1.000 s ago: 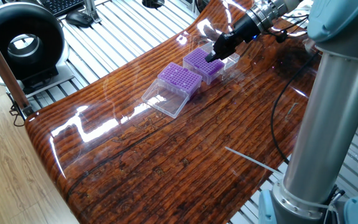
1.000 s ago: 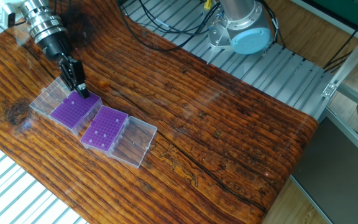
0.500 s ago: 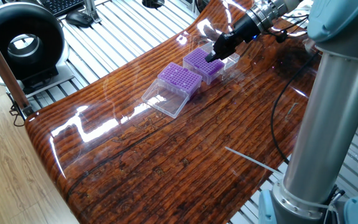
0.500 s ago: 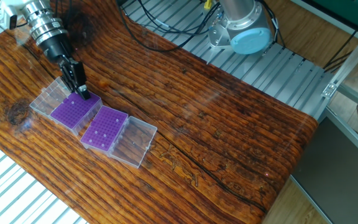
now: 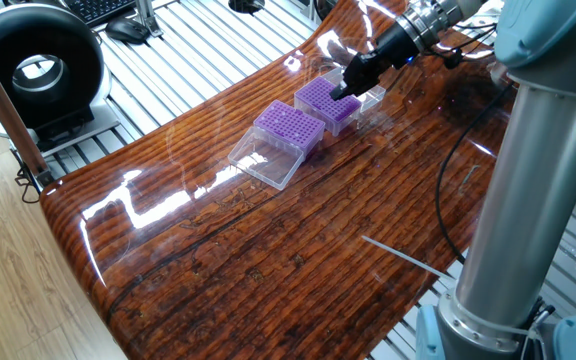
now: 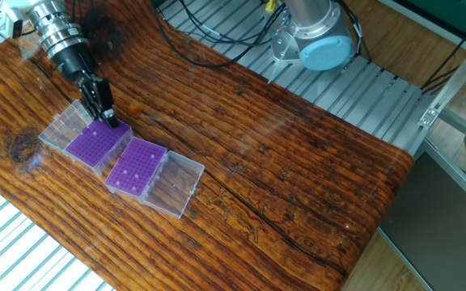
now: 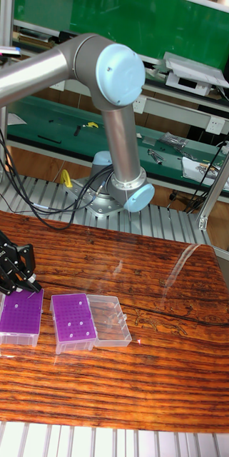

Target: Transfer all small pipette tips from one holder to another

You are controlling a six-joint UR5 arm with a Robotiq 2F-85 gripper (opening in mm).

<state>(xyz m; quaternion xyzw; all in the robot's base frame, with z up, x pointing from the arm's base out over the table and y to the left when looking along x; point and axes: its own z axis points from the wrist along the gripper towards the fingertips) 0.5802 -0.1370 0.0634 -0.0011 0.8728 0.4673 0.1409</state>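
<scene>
Wooden tabletop (image 6: 298, 178) upper left: gripper (image 6: 108, 121) dips onto one purple box (image 6: 97, 143) for picking tips, jaws' spread unclear.

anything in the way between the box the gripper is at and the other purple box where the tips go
Nothing visible. The gripper is down at the far purple box, and the near purple box sits right beside it, lid folded open away from the path.

The UR5 arm (image 7: 93, 61) reaches from its base at centre frame toward the left edge in the tall fixed view. Its end effector (image 6: 108, 121) slants downward, black fingers (image 7: 23, 280) drawn close together at the tips.
</scene>
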